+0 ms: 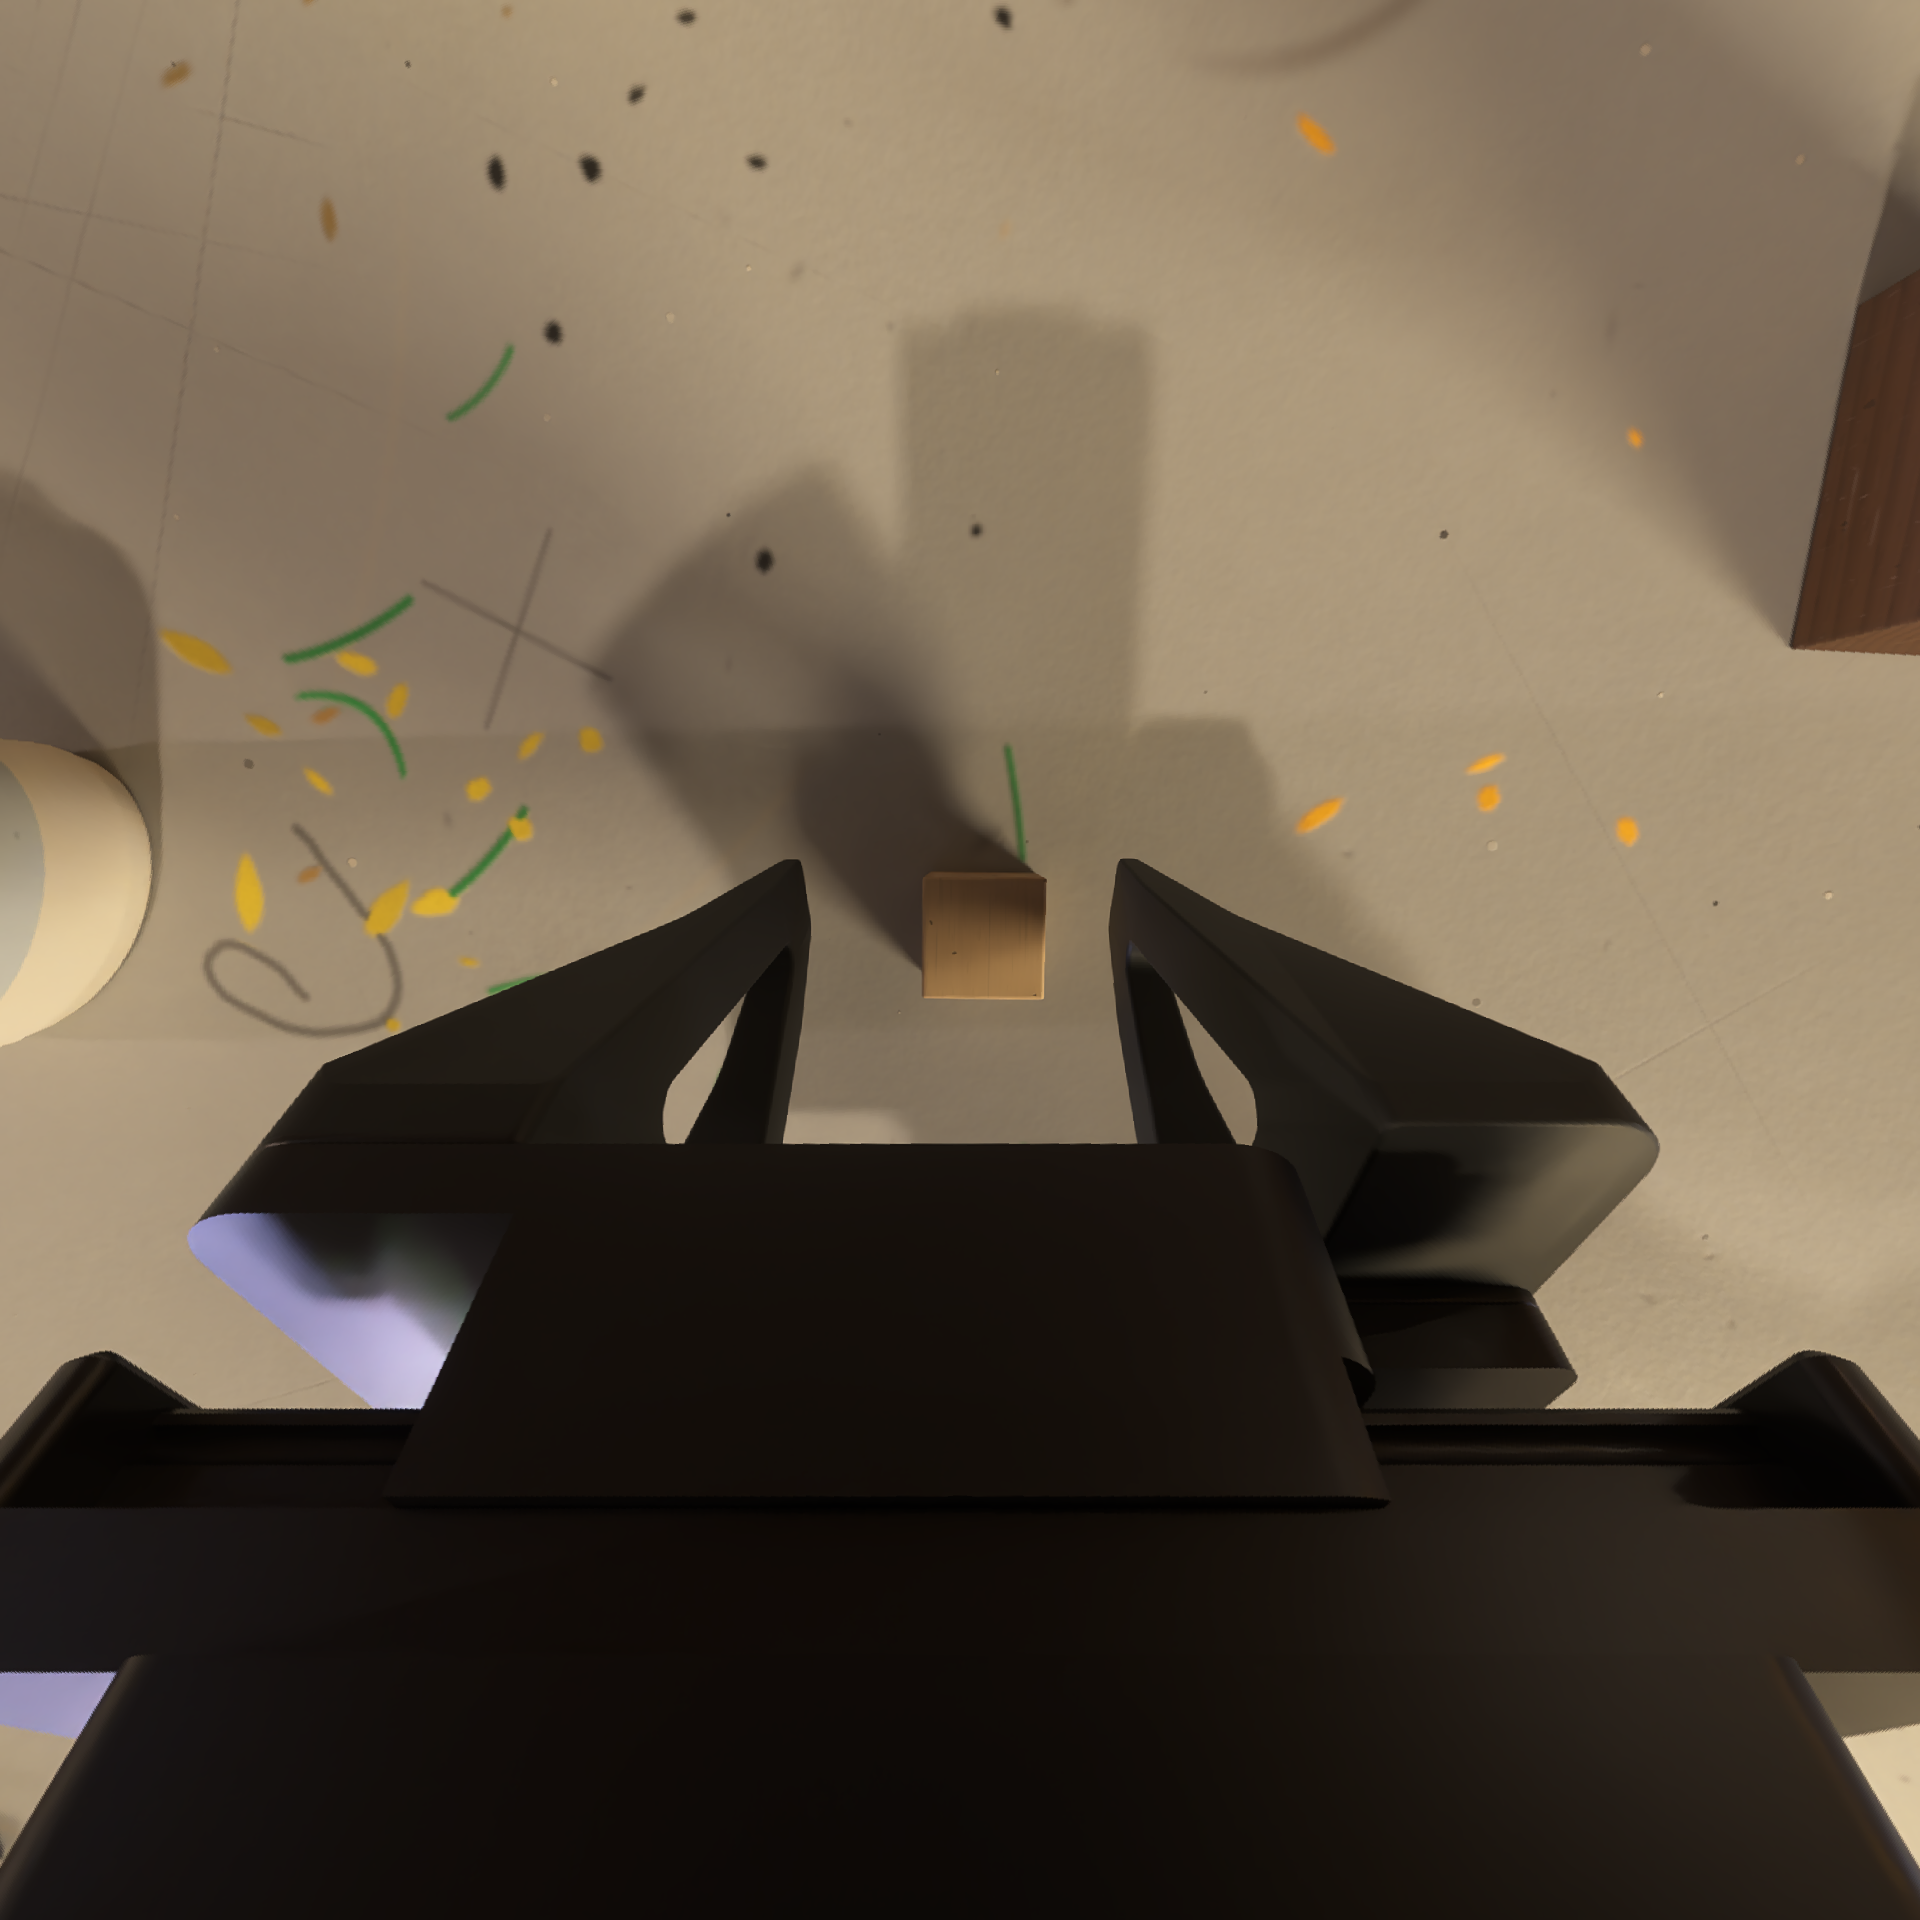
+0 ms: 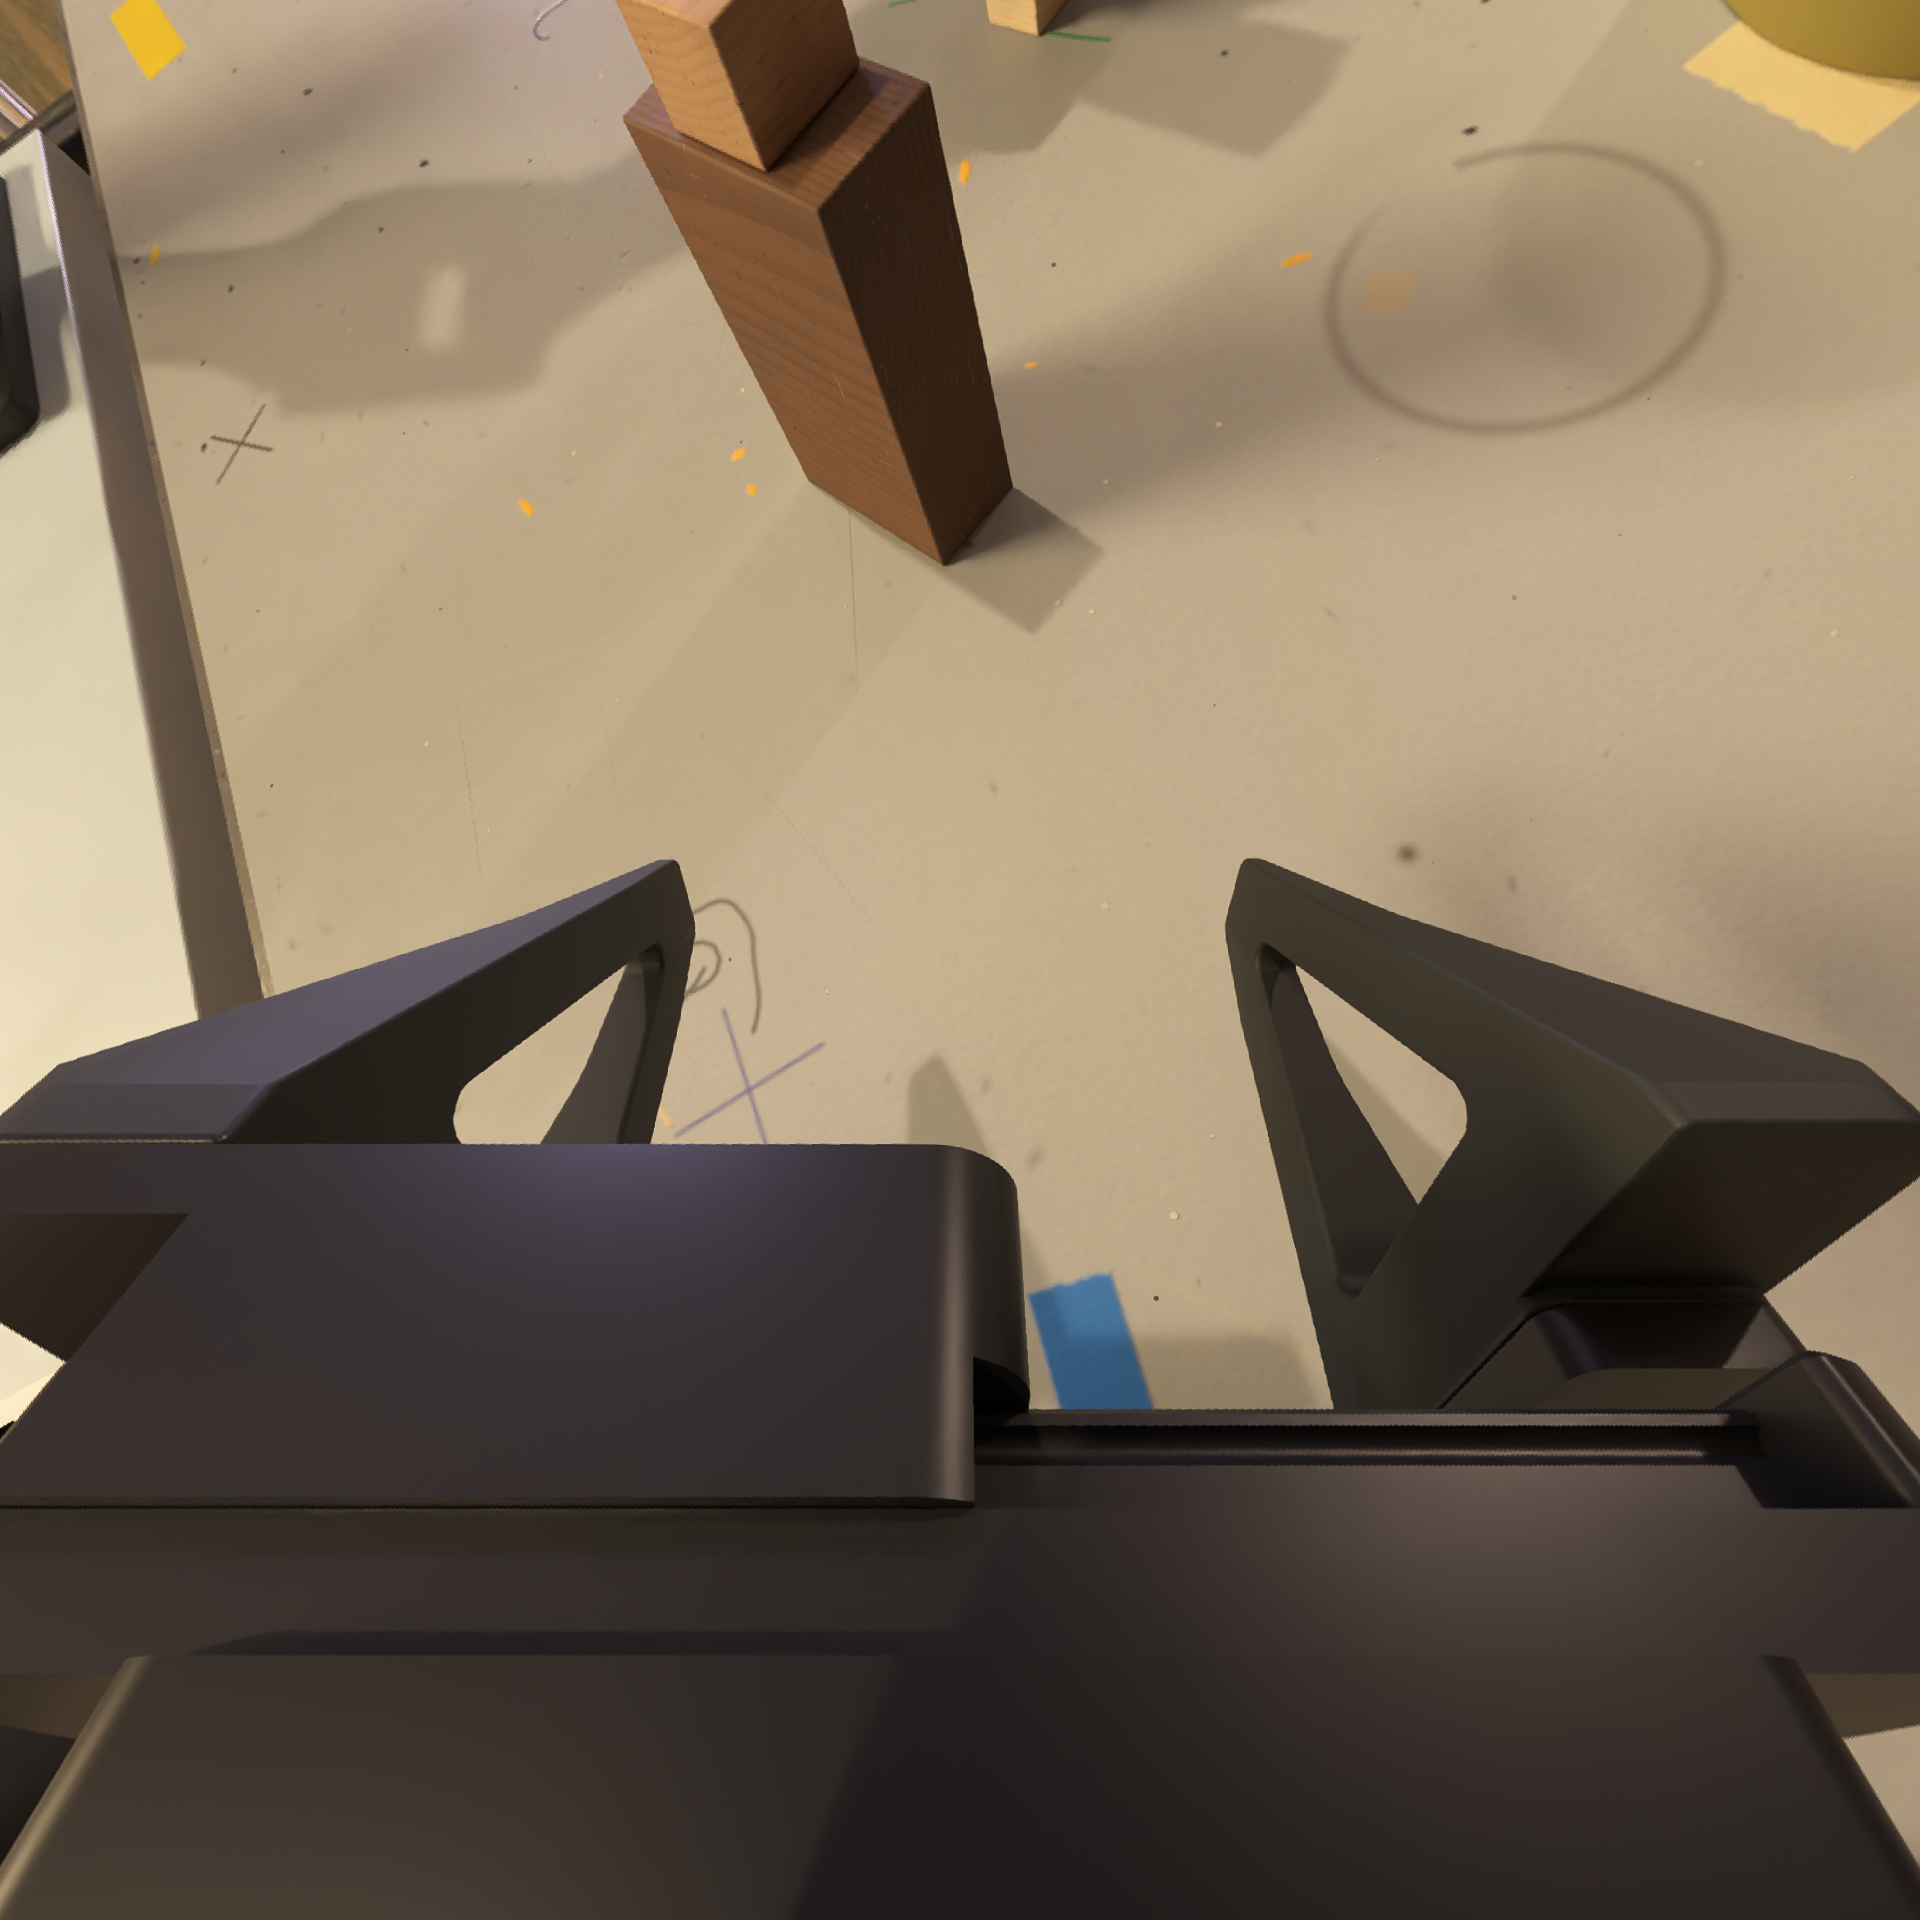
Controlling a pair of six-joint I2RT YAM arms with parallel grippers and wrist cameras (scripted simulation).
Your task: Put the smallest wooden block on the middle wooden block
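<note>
Left hand (image 1: 961,883): pointed down at the surface (image 1: 1351,416) from above, fingers moderately spread and gripping nothing. The small block (image 1: 983,935) lies on the surface in the gap between the fingertips, with clear space on both sides and no contact. Only its light top face is visible; that face is nearly square, with edges parallel to the finger line, so no long axis can be determined.

Around the small block, left wrist view: a cream cylinder (image 1: 62,894) sits well to the left at the frame edge. The corner of a dark block (image 1: 1860,499) stands well to the upper right. Yellow, green and black flecks and pencil marks cover the surface to the left. Nothing lies between the fingers and the small block.

Right hand (image 2: 956,883): tilted forward over bare surface (image 2: 1143,675), fingers wide apart and empty. A blue tape strip (image 2: 1091,1340) lies on the surface under the gap.

Right wrist view, ahead of the right hand: the dark block (image 2: 852,312) stands upright, long axis vertical. The middle block (image 2: 743,68), lighter in colour, rests on its top face, rotated relative to it. The small block (image 2: 1023,12) is visible beyond the stack at the top edge, apart from it. A yellow round object (image 2: 1829,31) sits at the top right corner, with tan tape (image 2: 1787,88) beside it.
</note>
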